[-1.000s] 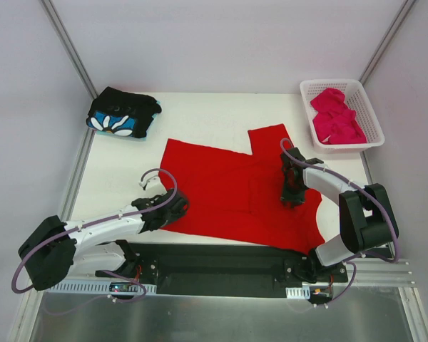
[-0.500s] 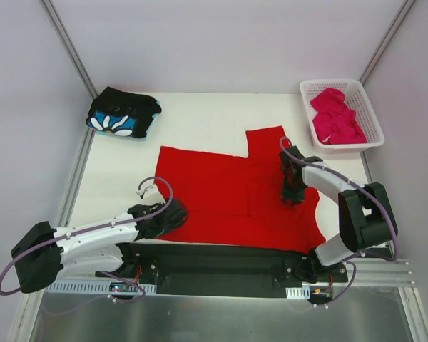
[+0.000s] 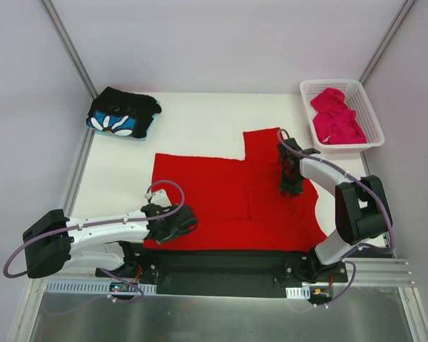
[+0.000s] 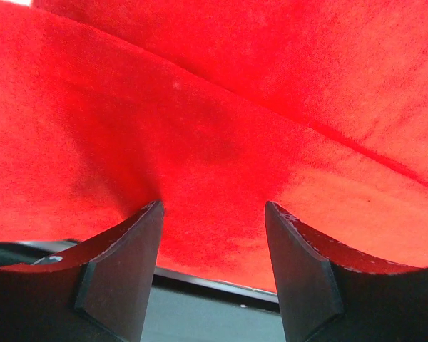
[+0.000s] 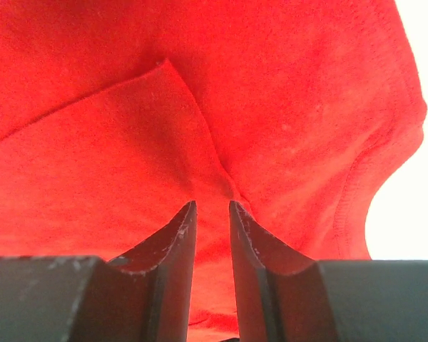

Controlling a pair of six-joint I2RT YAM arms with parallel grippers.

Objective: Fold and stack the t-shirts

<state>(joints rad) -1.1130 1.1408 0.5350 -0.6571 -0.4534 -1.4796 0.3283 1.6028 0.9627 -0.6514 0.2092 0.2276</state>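
A red t-shirt lies spread flat across the middle of the white table. My left gripper sits at its near-left hem. In the left wrist view it is open, its tips against the red cloth, and the hem's edge shows between them. My right gripper is on the shirt's right part, near the sleeve. There its jaws stand a narrow gap apart, with the red cloth lying flat beneath the tips. A folded black flowered t-shirt lies at the far left. A crumpled pink t-shirt lies in the basket.
The white lattice basket stands at the far right corner. Bare white table lies beyond the red shirt. The black base plate runs along the near edge, right under the shirt's hem. Metal frame posts rise at both back corners.
The red shirt has slid left and toward the near edge. My left gripper moved near and slightly right along the hem. My right gripper shifted a little farther away.
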